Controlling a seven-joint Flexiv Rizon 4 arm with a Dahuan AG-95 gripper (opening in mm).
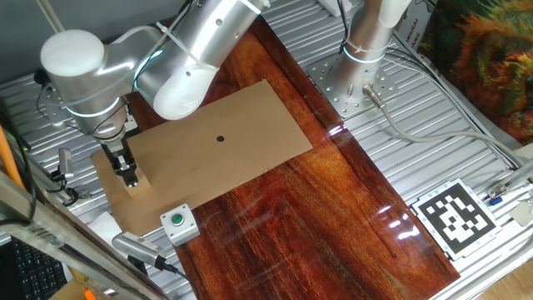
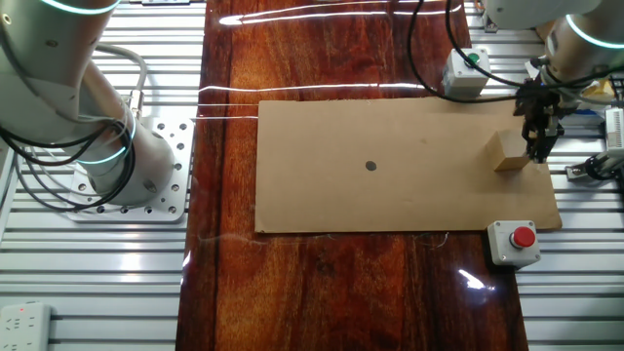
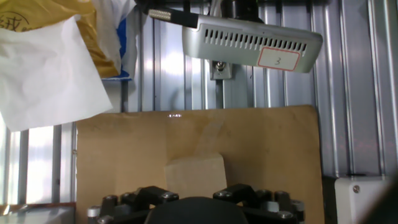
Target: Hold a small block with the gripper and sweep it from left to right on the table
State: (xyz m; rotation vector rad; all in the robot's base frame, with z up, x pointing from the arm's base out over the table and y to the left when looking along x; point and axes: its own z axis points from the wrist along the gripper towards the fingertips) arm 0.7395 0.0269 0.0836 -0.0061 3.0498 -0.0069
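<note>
Small block (image 1: 136, 179): one fixed view, on the tan board (image 1: 241, 142) at its 8 o'clock corner.
Gripper (image 1: 127, 175): arm bent over, pointing straight down, at the block; whether it clamps it is unclear.
Other fixed view: block (image 2: 510, 151) at board's (image 2: 390, 166) 3 o'clock, gripper (image 2: 538, 146) at it.
Hand view: block (image 3: 194, 175) at 6 o'clock on the board (image 3: 261, 149).

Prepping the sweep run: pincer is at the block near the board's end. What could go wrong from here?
1. The pincer sits at the small block; whether it really clamps it is unclear, so the block may slip or twist mid-sweep.
2. The block lies near the tan board's end, with the red-button box and green-button box close by; a skewed path could clip them.
</note>
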